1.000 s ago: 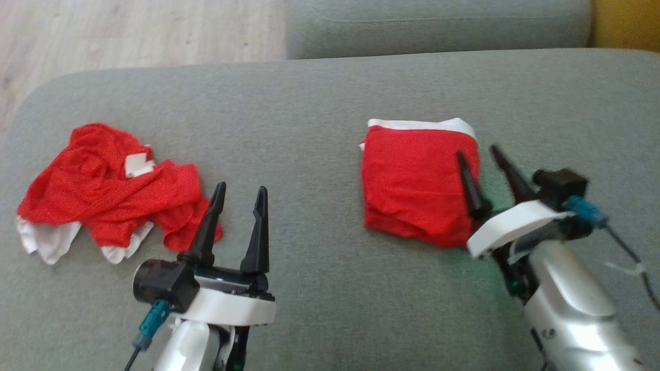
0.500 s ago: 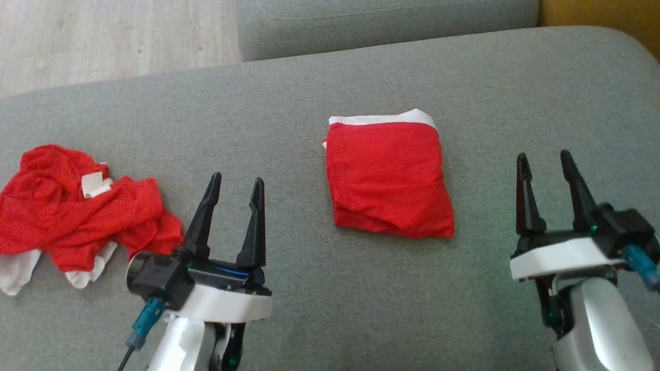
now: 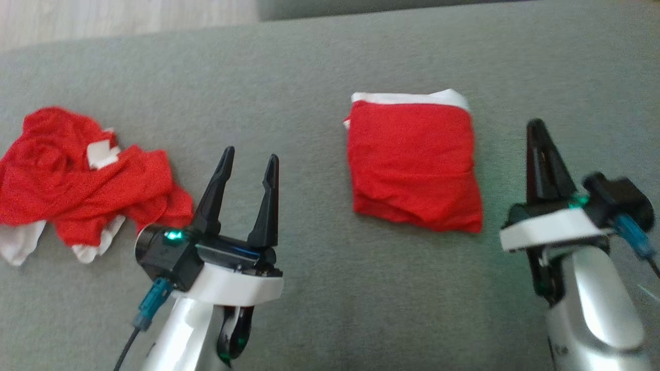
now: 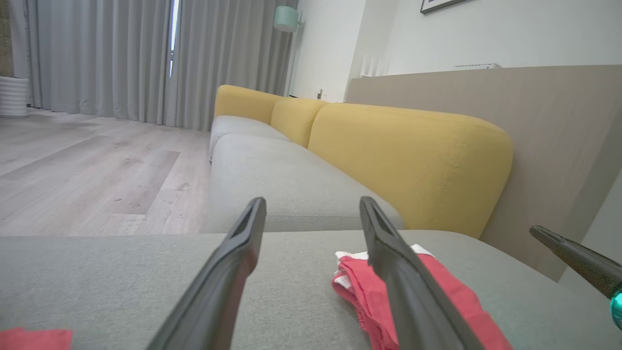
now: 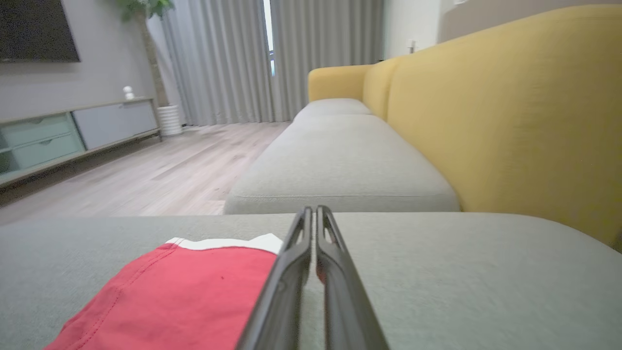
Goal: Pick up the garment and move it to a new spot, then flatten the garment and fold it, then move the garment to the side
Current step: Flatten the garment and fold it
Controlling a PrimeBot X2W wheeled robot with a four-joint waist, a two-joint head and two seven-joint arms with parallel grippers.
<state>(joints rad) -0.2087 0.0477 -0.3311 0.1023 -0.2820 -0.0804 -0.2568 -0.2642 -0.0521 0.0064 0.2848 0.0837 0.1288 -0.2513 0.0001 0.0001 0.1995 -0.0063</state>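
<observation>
A folded red garment with a white band along its far edge lies flat on the grey sofa cushion. A second red and white garment lies crumpled at the left. My left gripper stands open between the two, just right of the crumpled one, holding nothing. To the right of the folded garment my right gripper is shut and empty. The right wrist view shows its fingers pressed together beside the folded garment. Through the open left gripper the folded garment is also visible.
The cushion's far edge drops to a pale wooden floor. A yellow backrest runs along the right side of the sofa, and another grey seat continues beyond. Bare cushion lies in front of and behind the folded garment.
My right gripper drew back from the folded garment's right edge, moved to its right, and has shut empty. The head camera has shifted. The left gripper stays open.
</observation>
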